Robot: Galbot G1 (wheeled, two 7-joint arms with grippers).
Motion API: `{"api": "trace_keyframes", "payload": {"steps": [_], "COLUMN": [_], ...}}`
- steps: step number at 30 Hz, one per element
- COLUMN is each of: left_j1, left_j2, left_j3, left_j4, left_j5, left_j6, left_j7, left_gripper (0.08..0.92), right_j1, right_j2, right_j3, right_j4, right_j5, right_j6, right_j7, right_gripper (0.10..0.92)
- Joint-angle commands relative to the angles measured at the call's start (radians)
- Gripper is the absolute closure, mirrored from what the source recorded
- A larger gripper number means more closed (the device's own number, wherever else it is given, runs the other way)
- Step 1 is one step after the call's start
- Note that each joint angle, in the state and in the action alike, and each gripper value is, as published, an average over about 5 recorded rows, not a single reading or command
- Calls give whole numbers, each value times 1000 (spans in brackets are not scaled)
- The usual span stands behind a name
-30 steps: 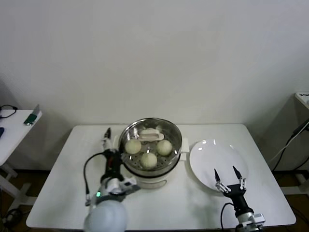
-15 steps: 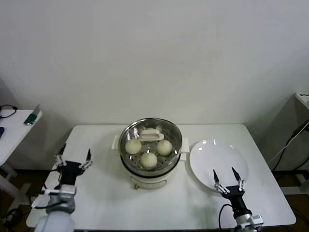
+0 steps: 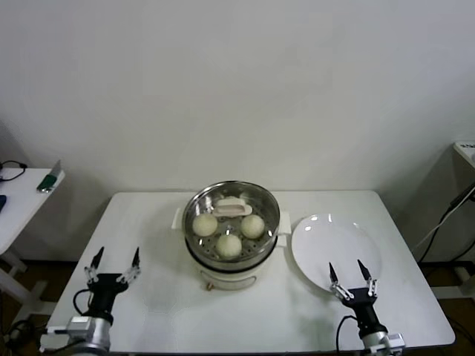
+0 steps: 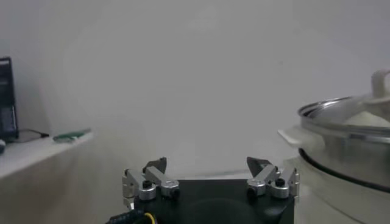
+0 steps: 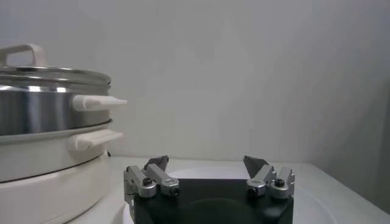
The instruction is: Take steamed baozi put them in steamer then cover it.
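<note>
Head view showed the cover (image 3: 231,208) seated on the steamer (image 3: 231,245), three baozi (image 3: 229,245) visible beneath. Glass lid judged heavy, slippery, fragile; best taken by its central handle. Left gripper (image 3: 114,261) at 8 o'clock and right gripper (image 3: 351,276) at 4 o'clock, both spread, empty.

— How is the table (image 3: 148,222) laid out?
— The steamer (image 3: 231,241) is set at the middle, with the plate (image 3: 326,241) just beside it on the right.
— And inside it?
— Three baozi (image 3: 229,245) are seen under the cover (image 3: 231,194) (a fourth cannot be made out).
</note>
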State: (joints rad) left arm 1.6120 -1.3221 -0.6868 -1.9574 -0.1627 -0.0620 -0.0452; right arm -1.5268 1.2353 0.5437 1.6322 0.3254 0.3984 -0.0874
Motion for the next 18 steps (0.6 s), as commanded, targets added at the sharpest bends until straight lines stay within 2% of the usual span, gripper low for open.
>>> {"api": "trace_keyframes", "payload": {"steps": [1, 18], "left_j1": [35, 40], "left_j2": [2, 0], "left_j3": [21, 32], "left_j4": [63, 54], "left_j5": [-123, -115], "left_j6": [-124, -119], "left_j7": [30, 51], "left_gripper": [177, 177], "right_j1": [-2, -1], "right_j2": [2, 8], "right_j3": [3, 6], "right_j4": [0, 8], "right_j5": [-3, -5], "right_j6": [-3, -10], "right_j7": [-2, 2], "right_gripper": [203, 203]}}
